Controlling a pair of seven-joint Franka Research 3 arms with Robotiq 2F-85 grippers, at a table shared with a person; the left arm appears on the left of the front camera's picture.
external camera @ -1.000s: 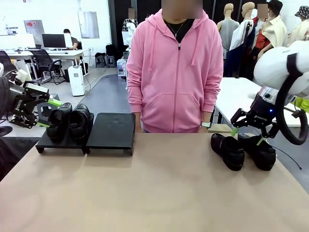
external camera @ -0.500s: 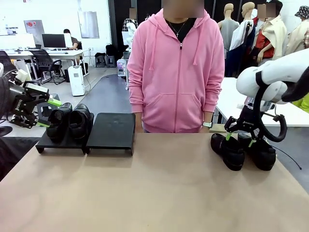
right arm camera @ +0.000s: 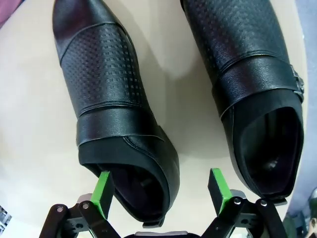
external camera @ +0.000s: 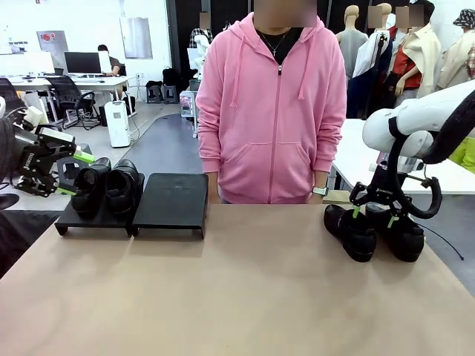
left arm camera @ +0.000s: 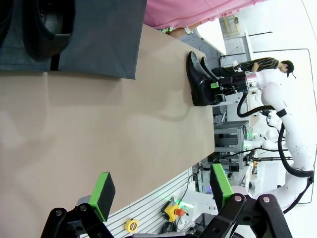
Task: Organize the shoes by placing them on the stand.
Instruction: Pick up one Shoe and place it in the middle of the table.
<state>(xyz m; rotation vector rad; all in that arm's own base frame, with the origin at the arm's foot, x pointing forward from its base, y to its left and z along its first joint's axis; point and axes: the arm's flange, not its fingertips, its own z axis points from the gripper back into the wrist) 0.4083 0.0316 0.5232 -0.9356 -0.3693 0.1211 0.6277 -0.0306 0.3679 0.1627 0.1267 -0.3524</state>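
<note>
While my right gripper (external camera: 371, 216) hovers, fingers wide, over the two loose shoes (external camera: 350, 236) at the bench's (external camera: 237, 297) far right, I fear a skewed pinch could shove one off the edge, not onto the stand (external camera: 172, 200).

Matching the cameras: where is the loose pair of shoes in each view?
Front view: loose pair at the right, under the right tool.
Left wrist view: upper right, lying sideways.
Right wrist view: large, toes up.
Shared landmark: the right tool's green pads.
</note>
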